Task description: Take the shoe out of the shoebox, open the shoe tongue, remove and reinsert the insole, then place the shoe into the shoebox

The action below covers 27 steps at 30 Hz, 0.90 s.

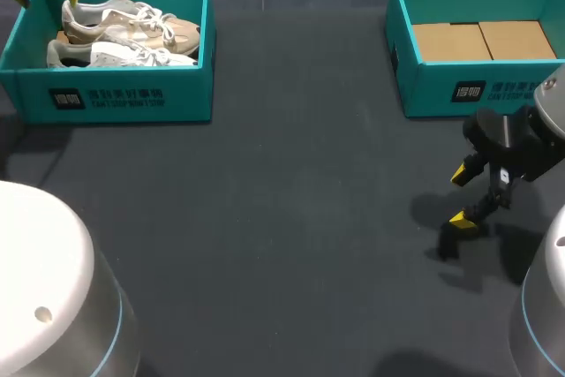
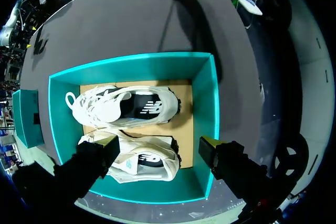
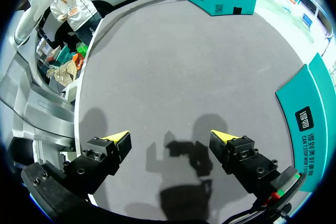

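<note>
Shoes (image 2: 123, 109) lying side by side in shoebox (image 2: 211, 103). Left gripper (image 2: 157, 145) hovering wide open over one shoe (image 2: 144, 162), holding nothing, likely lining up for a lift. Right gripper (image 3: 170, 139) hovering open, empty, over tabletop (image 3: 184, 66), keeping clear.

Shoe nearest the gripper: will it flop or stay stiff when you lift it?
Probably mostly stiff: the shoe seems to have a chunky sole that should hold its shape. Its soft padded top may squash under the left gripper. It sits upright and flat, so it is unlikely to roll.
</note>
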Tool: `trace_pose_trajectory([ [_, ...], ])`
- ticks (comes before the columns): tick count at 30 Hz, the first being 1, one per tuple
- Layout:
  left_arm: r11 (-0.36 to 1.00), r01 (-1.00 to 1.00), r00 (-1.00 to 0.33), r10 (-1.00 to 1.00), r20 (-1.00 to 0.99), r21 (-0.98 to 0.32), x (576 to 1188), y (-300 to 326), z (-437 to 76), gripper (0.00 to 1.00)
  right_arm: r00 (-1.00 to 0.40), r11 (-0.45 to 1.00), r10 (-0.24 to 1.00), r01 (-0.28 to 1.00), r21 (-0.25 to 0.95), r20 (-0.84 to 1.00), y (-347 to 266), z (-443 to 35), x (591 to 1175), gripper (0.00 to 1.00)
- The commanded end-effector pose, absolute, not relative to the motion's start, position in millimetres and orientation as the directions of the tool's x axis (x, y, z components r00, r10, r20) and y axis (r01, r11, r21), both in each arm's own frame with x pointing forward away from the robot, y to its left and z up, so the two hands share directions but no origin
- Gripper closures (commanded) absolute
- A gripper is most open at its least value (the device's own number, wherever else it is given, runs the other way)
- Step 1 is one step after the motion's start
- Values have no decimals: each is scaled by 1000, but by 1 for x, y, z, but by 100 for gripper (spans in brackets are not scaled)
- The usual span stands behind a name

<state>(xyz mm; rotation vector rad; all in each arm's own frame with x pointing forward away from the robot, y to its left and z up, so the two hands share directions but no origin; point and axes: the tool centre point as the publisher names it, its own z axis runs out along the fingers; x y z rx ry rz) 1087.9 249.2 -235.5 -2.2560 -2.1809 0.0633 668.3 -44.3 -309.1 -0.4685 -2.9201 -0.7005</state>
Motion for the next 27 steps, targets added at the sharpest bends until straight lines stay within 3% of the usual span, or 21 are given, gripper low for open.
trace_pose_trajectory([
  [1, -34, 997, 33, 999, 18, 67, 1058, 246, -242, 0, -947, 847, 273, 319, 425, 166, -44, -309, 667, 0],
  [13, -25, 999, 22, 997, 72, 40, 1052, 251, -275, 1, -947, 847, 273, 319, 425, 166, -44, -309, 667, 0],
  [18, -26, 999, 25, 997, 73, 18, 1051, 260, -287, 22, -947, 847, 273, 319, 425, 166, -44, -309, 667, 0],
  [27, -36, 999, 37, 995, 87, -7, 1049, 265, -314, 9, -947, 847, 273, 319, 425, 166, -44, -309, 667, 0],
])
